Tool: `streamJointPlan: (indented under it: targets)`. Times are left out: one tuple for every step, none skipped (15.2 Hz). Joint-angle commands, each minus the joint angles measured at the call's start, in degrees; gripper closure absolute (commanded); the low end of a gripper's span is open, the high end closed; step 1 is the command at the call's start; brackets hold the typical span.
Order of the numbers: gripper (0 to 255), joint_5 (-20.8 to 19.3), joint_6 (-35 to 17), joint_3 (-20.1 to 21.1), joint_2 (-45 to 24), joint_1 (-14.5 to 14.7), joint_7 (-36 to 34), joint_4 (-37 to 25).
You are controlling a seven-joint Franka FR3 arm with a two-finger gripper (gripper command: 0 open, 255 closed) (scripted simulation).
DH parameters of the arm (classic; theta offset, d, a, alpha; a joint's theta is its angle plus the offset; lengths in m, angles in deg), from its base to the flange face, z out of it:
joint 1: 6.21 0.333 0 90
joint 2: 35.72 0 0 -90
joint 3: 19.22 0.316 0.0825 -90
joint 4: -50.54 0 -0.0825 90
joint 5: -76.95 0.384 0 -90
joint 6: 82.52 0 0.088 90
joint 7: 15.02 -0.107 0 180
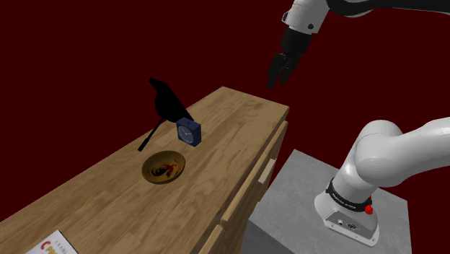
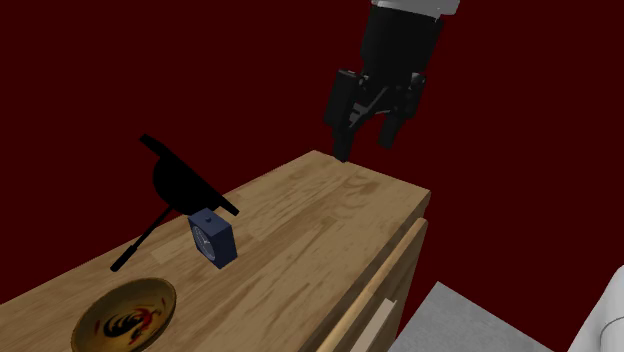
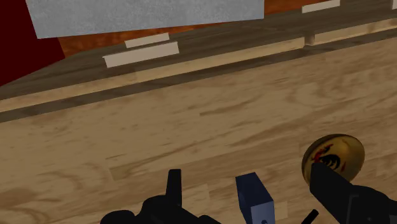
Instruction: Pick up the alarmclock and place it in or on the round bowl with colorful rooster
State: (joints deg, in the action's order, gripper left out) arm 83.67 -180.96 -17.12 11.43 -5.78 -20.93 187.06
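My gripper (image 2: 365,140) hangs high above the wooden top (image 1: 238,123), fingers spread and empty, while the blue clock (image 1: 188,133) stands well below toward the shoulder view's left, near the bowl (image 1: 154,167).

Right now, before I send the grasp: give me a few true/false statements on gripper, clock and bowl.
1. The gripper is open and empty. True.
2. The alarm clock sits in the rooster bowl. False: it stands on the wooden top beside the bowl, apart from it.
3. The alarm clock is blue. True.
4. The gripper touches the alarm clock. False: it hangs in the air, clear of the clock.
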Motion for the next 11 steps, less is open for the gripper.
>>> streamJointPlan:
  targets:
    - [0, 0.0, 0.0, 0.0, 0.0, 0.0, 0.0, 0.0]
    - [0, 0.15, -1.5, 0.63, -1.94, 0.07, -0.44, -0.21]
    - [0, 0.26, -2.96, 1.25, -3.93, 0.12, -0.88, -0.5]
    - [0, 0.35, -4.38, 1.87, -5.96, 0.16, -1.33, -0.87]
    - [0, 0.41, -5.77, 2.48, -8.03, 0.18, -1.79, -1.32]
    - [0, 0.42, -7.11, 3.09, -10.13, 0.18, -2.26, -1.84]
    - [0, 0.4, -8.41, 3.69, -12.27, 0.18, -2.75, -2.44]
    - [0, 0.33, -9.66, 4.28, -14.43, 0.17, -3.25, -3.11]
    - [0, 0.21, -10.85, 4.86, -16.62, 0.14, -3.77, -3.85]
    - [0, 0.05, -12.0, 5.42, -18.84, 0.11, -4.32, -4.67]
    - [0, -0.17, -13.08, 5.97, -21.07, 0.08, -4.88, -5.56]
